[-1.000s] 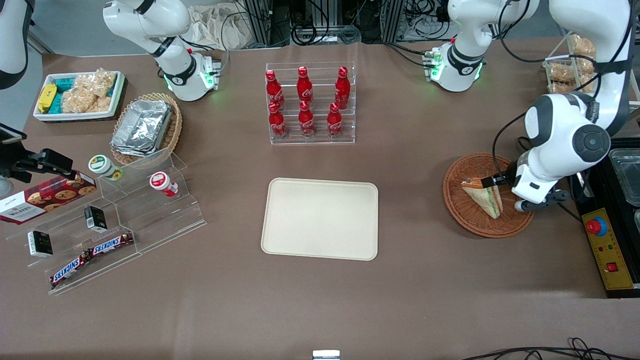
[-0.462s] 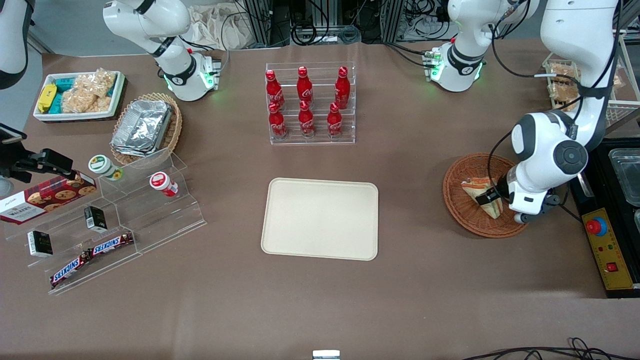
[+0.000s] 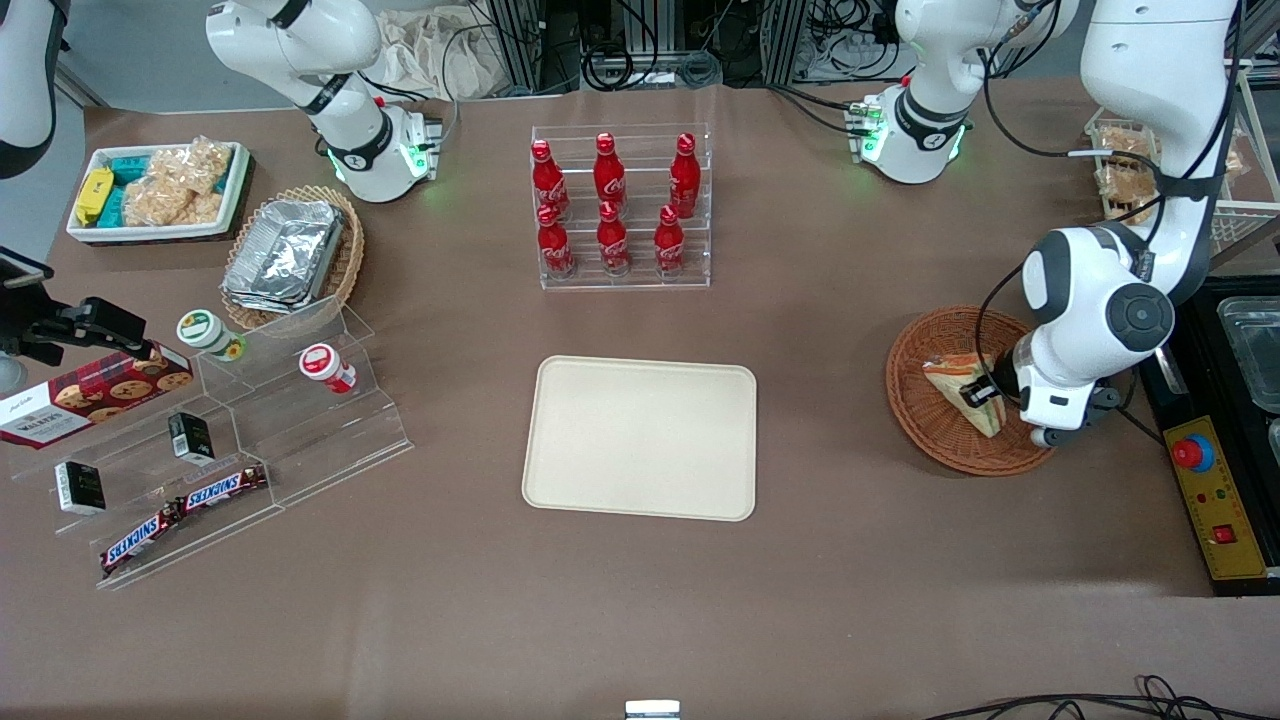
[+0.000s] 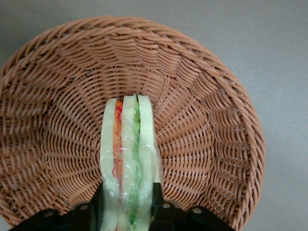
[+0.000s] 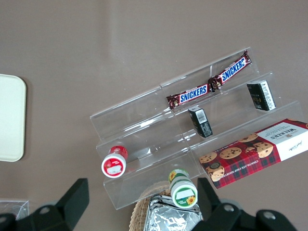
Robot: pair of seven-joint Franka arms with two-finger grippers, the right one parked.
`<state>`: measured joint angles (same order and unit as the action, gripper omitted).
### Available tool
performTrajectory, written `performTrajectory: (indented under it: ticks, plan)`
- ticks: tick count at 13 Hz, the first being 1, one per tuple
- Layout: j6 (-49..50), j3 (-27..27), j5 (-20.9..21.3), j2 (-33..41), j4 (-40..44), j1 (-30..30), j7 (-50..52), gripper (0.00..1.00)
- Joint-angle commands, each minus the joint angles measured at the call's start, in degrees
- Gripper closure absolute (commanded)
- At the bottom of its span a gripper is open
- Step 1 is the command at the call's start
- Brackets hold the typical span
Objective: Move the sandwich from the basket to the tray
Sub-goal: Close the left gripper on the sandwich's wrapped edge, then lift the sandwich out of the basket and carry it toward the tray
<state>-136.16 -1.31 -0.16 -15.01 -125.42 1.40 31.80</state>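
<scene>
A brown bench is carrying everything. Near its middle a cream tray is lying flat with nothing on it. Well apart from it, toward the working arm's end, a round wicker basket is sitting on the bench. Inside the basket the sandwich is standing on edge – a white wedge with orange and green filling, clear-wrapped.

The hand is reaching down into the basket and is grasping the sandwich, one black finger pressing on each bread face at the wide end. The sandwich looks to be still low in the basket, not yet carried out.

Risks from here, as a judgement: the grip is sitting at one end only, so the long free tip could be sagging or swinging as the arm lifts. The slick wrap could be letting the wedge slide out between the fingers. A low lift could be catching the tip on the raised basket rim – dragging the basket or knocking the sandwich loose. Squeezing harder could be crushing the soft bread.
</scene>
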Motion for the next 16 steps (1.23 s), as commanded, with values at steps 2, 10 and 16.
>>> performTrajectory:
  ticks: [2, 10, 16]
  plan:
    - [3.86, 0.52, -0.54, 4.80, 1.40, -0.17, -0.16, 1.00]
    - [39.18, 2.36, -2.73, 5.79, 30.75, 0.45, -10.58, 1.00]
    - [39.31, 12.53, -2.91, 1.93, 34.97, 0.71, -17.48, 1.00]
